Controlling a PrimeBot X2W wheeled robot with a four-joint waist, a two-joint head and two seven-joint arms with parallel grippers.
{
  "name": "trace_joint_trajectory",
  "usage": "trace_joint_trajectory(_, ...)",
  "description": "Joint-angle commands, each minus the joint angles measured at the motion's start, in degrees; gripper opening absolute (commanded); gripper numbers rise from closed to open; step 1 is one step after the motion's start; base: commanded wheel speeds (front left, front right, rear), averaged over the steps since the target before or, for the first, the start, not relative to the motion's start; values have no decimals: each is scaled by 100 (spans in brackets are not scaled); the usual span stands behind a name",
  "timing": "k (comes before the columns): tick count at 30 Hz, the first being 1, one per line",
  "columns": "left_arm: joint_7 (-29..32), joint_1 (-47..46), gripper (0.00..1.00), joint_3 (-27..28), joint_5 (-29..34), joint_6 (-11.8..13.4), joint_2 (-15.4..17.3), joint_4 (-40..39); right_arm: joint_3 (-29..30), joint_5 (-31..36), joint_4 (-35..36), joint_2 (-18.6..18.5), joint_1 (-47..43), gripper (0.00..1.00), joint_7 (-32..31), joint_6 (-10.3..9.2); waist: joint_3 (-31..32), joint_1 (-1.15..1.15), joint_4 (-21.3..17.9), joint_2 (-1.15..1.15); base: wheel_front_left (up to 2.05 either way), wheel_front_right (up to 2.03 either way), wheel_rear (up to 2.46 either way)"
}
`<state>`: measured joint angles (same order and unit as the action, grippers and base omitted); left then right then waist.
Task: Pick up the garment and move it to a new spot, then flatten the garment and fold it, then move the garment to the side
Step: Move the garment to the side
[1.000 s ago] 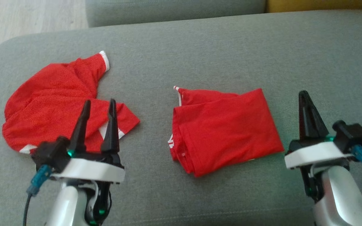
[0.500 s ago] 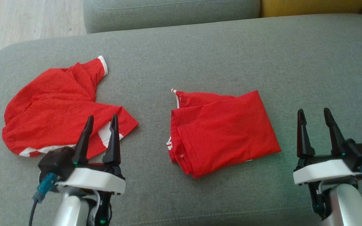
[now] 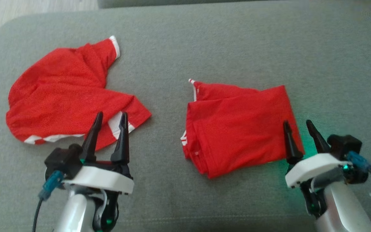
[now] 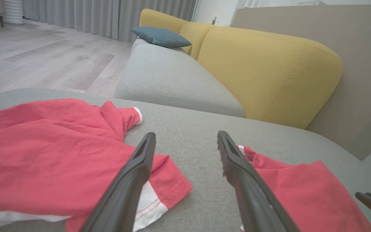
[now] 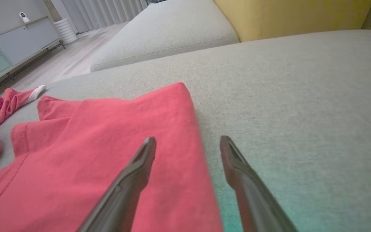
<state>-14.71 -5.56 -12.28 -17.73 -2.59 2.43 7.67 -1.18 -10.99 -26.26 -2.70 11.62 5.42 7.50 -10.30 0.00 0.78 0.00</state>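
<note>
Two red pieces lie on the grey cushion. The folded garment is a little right of the middle, a thick rectangle of several layers. The crumpled garment is well apart from it at the left, with one sleeve pointing to the far side and white stripes along its near hem.

Your left hand is fully open and holds nothing; it hovers over the striped near corner of the crumpled garment. Your right hand is also open and empty. In the right wrist view it stands across the right edge of the folded garment, with one finger above the red cloth and the other above the bare cushion. I cannot tell whether the tips touch the cloth.

I judge both pieces to be light, thin and very soft, like a sport jersey. Such cloth has no stiffness, so it hangs down from the point where you take it. It is not fragile, but it looks rather smooth. The layers of the folded garment can slide on each other, and the fold can open if you lift only the top layer. Take that edge deep, so that all layers come between the fingers, or use both hands at two corners. For the crumpled garment, the striped hem corner and the end of the sleeve look like good places, because a seam is thicker and should give more hold. The cushion looks soft, so you can probably press down a little to get under the cloth.
</note>
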Motion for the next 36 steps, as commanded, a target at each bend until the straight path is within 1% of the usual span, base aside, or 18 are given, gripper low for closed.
trace_joint_trajectory(1, -29, -266, 100, 167, 53, -9, 44, -164, -133, -21, 99, -18, 217, 100, -15, -1, -136, 0, 120, 0, 0, 0, 0)
trace_joint_trajectory(4, -29, -347, 100, 174, 60, -40, 44, -142, -88, 45, -208, -18, 406, 100, -65, -1, -273, 0, 223, 0, 0, 0, 0)
trace_joint_trajectory(6, -29, -395, 100, 177, 60, -55, 44, -135, -41, 280, -394, -18, 522, 100, -73, -1, -341, 0, 275, 0, 0, 0, 0)
trace_joint_trajectory(9, -29, -456, 100, 176, 67, -72, 44, -132, 42, 300, -678, -18, 669, 100, -113, -1, -436, 0, 339, 0, 0, 0, 0)
trace_joint_trajectory(12, -29, -495, 100, 189, 87, -86, 44, -135, -24, 259, -891, -18, 795, 100, -122, -1, -499, 0, 363, 0, 0, 0, 0)
trace_joint_trajectory(13, -29, -502, 100, 201, 92, -90, 44, -137, -49, 245, -951, -18, 829, 82, -118, -1, -516, 0, 361, 0, 0, 0, 0)
trace_joint_trajectory(14, -29, -508, 100, 214, 97, -95, 44, -141, -61, 238, -1001, -18, 861, 31, -99, -1, -531, 0, 358, 0, 0, 0, 0)
trace_joint_trajectory(15, -29, -514, 100, 227, 101, -99, 44, -145, -71, 232, -1046, -18, 891, 0, -78, -1, -545, 0, 352, 0, 0, 0, 0)
trace_joint_trajectory(19, -29, -535, 100, 272, 129, -104, 44, -142, -90, 281, -1133, -18, 1019, 0, 54, -1, -560, 0, 281, 0, 0, 0, 0)
trace_joint_trajectory(22, -29, -543, 100, 295, 154, -115, 44, -143, -38, 607, -1055, -19, 1166, 0, 178, -1, -537, 0, 179, 0, 0, 0, 0)
trace_joint_trajectory(24, -29, -545, 100, 306, 164, -117, 44, -153, -3, 893, -947, -99, 1289, 0, 206, -1, -520, 0, 105, 0, 0, 0, 0)
trace_joint_trajectory(26, -29, -552, 100, 305, 172, -124, 44, -163, 20, 1171, -834, -324, 1427, 0, 181, -1, -507, 0, 44, 0, 0, 0, 0)
trace_joint_trajectory(28, -29, -567, 100, 300, 179, -127, 44, -178, 47, 1434, -734, -651, 1587, 0, 128, -1, -509, 0, -9, 0, 0, 0, 0)
trace_joint_trajectory(31, -29, -601, 100, 282, 176, -141, 44, -201, 236, 1696, -735, -1254, 1825, 0, -2, -1, -534, 0, -41, 0, 0, 0, 0)
trace_joint_trajectory(32, -29, -616, 100, 273, 174, -145, 44, -205, 303, 1752, -759, -1440, 1904, 0, -25, -1, -546, 0, -40, 0, 0, 0, 0)
trace_joint_trajectory(33, -29, -616, 100, 273, 174, -145, 44, -205, 303, 1752, -759, -1440, 1904, 0, -25, -1, -546, 0, -40, 0, 0, 0, 0)
trace_joint_trajectory(36, -29, -656, 100, 238, 161, -149, 44, -230, 529, 1909, -831, -1941, 2112, 0, -74, -1, -604, 0, -16, 0, 0, 0, 0)
